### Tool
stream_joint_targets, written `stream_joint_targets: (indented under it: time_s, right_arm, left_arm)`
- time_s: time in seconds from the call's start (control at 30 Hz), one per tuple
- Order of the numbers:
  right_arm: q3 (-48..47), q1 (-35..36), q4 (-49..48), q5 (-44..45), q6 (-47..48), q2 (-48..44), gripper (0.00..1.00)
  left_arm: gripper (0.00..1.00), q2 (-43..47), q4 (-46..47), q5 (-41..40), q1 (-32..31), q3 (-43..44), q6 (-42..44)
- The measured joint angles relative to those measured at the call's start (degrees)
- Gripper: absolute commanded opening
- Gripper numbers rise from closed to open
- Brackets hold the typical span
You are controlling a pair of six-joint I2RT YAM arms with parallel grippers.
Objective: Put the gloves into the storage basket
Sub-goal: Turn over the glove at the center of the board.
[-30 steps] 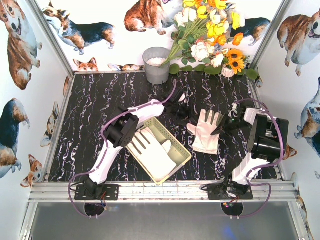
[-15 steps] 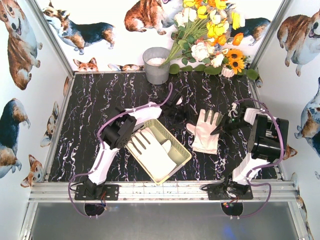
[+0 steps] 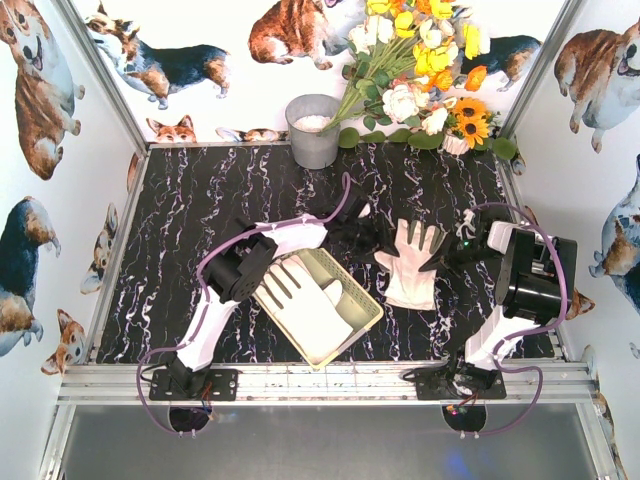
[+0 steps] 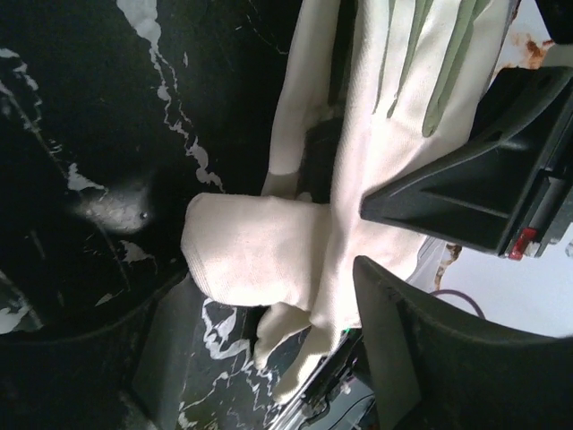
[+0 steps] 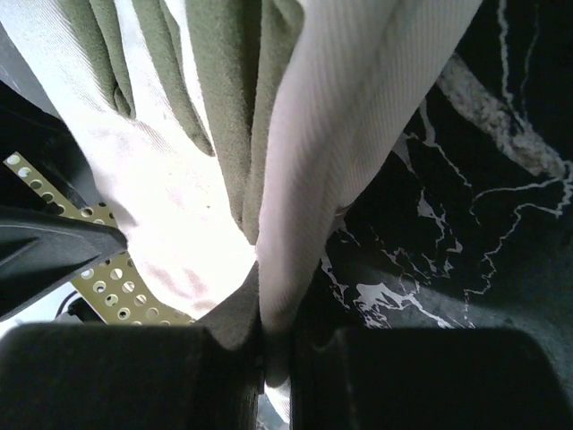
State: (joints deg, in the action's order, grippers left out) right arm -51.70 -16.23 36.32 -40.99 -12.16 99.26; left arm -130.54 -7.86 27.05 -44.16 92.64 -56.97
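A cream work glove lies flat on the black marbled worktop, just right of the yellow-green basket. Its long axis runs near to far, the grey-striped digits pointing at the far wall and the cuff toward the arms. The right gripper has its fingers closed on a fold at the glove's right edge. The left gripper has its fingers apart, straddling the opposite edge near the thumb. Other gloves lie in the basket, lengthwise along it. The likely risk: with both arms on one glove, a pull by either could drag the cloth out of the other's hold. A glove lifted by one edge could also hang down and snag the basket's rim, where the left arm lies across the far corner
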Motion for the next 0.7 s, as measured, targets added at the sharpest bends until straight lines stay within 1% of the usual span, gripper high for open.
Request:
stream_joint_targets:
  time_s: [0.07, 0.17, 0.27, 0.33, 0.47, 0.57, 0.7]
  right_arm:
    - [0.0, 0.0, -0.5, -0.39, 0.0, 0.0, 0.0]
    - [0.0, -0.02, -0.68, -0.68, 0.07, 0.0, 0.0]
    - [0.17, -0.02, -0.98, -0.96, 0.11, 0.0, 0.0]
    - [0.81, -0.02, -1.84, -1.18, 0.11, 0.0, 0.0]
    - [1.86, -0.17, -2.95, -1.77, 0.07, 0.0, 0.0]
    - [2.58, -0.37, -4.0, -2.49, -0.26, -0.07, 0.0]
    - [3.96, -0.5, -5.14, -2.71, -1.49, -1.9, 0.0]
  left_arm:
    - [0.52, -0.39, -0.09, -0.79, -0.44, 0.5, 0.0]
    - [0.44, -1.09, 0.42, -2.23, -1.62, 1.09, -0.26]
    - [0.42, -1.31, 1.2, -3.48, -2.58, 1.07, -0.79]
    - [0.37, -1.86, 1.99, -3.32, -3.04, 1.4, -0.94]
    - [0.18, -5.14, 0.7, -2.36, -4.35, 6.25, 0.59]
    - [0.0, -6.25, -0.35, -2.82, -5.25, 8.13, 2.1]
    - [0.0, -6.12, -1.22, -3.82, -5.44, 8.66, 3.65]
